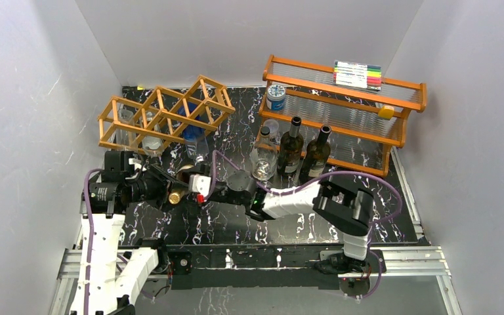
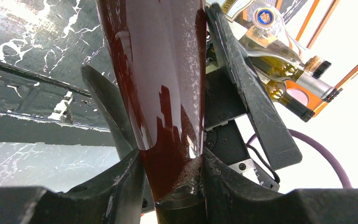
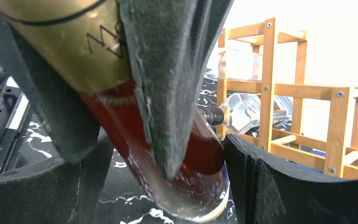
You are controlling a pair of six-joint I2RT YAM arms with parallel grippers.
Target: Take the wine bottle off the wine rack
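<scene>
The wine bottle (image 1: 178, 194), dark red glass with gold foil, lies off the wine rack, held low over the black marbled table in front of it. My left gripper (image 1: 165, 190) is shut on it; in the left wrist view the bottle (image 2: 163, 93) is clamped between the jaws (image 2: 170, 154). My right gripper (image 1: 200, 187) is open, its jaws set wide around the bottle's base (image 3: 186, 196), with a gap on the left side (image 3: 165, 158). The orange-brown lattice wine rack (image 1: 164, 115) stands at the back left and shows behind the bottle in the right wrist view (image 3: 307, 93).
Clear bottles (image 3: 247, 112) lie in the rack's cells. An orange three-tier shelf (image 1: 367, 98) stands at the back right with a tin (image 1: 276, 97) and markers (image 1: 357, 74). Two dark wine bottles (image 1: 293, 147) and glasses (image 1: 262, 167) stand before it.
</scene>
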